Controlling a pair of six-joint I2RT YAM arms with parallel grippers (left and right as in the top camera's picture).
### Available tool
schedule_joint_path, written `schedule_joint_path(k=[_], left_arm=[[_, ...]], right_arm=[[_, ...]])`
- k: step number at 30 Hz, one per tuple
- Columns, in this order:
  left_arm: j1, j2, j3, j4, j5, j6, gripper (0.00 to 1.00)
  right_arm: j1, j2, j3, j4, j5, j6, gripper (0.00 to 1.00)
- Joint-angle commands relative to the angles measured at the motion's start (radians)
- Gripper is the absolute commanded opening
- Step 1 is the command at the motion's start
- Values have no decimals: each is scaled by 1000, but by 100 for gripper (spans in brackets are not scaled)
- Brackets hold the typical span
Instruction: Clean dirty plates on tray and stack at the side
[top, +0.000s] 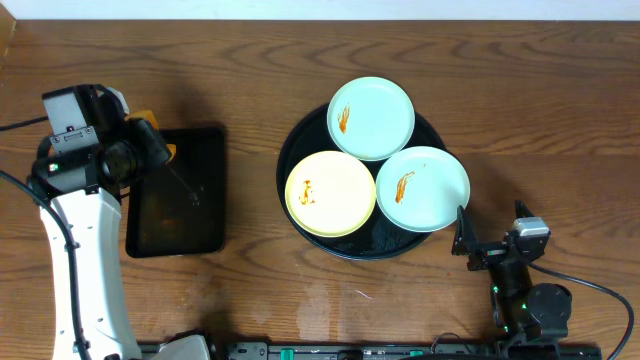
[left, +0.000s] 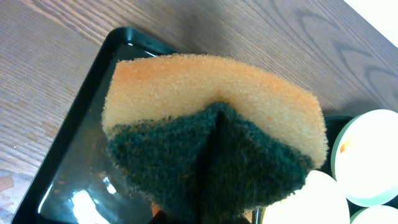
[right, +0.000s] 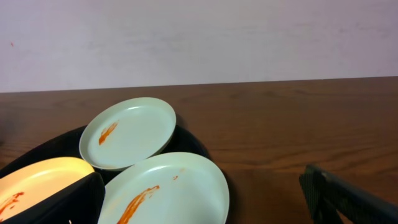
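Observation:
The round black tray (top: 293, 150) holds three plates: a mint-blue plate (top: 371, 118) at the back, a pale yellow plate (top: 331, 193) at the front left and a second mint-blue plate (top: 422, 188) at the right. Each has an orange-brown smear. My left gripper (top: 150, 135) is shut on an orange sponge (left: 211, 99) with a dark green scouring side, held over the rectangular tray. My right gripper (top: 480, 240) is open and empty, raised well above the table near the round tray's front right edge. In the right wrist view the near mint plate (right: 165, 186) lies between its fingers (right: 200, 182).
A rectangular black tray (top: 178, 190) with a wet sheen lies at the left, also in the left wrist view (left: 74, 162). Bare wood-grain tabletop (top: 250, 60) surrounds both trays. A cable trails by the right arm's base (top: 600, 290).

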Motion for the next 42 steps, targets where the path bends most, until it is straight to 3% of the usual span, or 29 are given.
schedule_joint_path(k=[1,8,11,17,21,25,34,37,42], left_arm=[[5,3,7,12,-8,14,8],[5,-30,50,15,-12,10,7],[5,-11,24,27,-81,8,7],[5,141,-73,66,-102,-23,7],[5,208,-60,68,-21,-22,8],[5,172,-6,59,42,-22,8],[5,-60,44,60,24,9,7],[5,-58,27,56,-83,12,7],[5,43,-71,77,-117,3,7]], right_arm=[[-10,-2,-2,-3,-1,-10,99],[-10,-2,-2,-3,-1,-10,99],[-10,-2,-2,-3,-1,-10,99],[-10,-2,-2,-3,-1,-10,99],[-10,-2,-2,-2,-1,-10,99],[-10,-2,-2,-3,-1,-10,99],[-10,-2,-2,-3,-1,-10,99],[-10,-2,-2,-3,-1,-10,99],[-10,-2,-2,-3,-1,-10,99]])
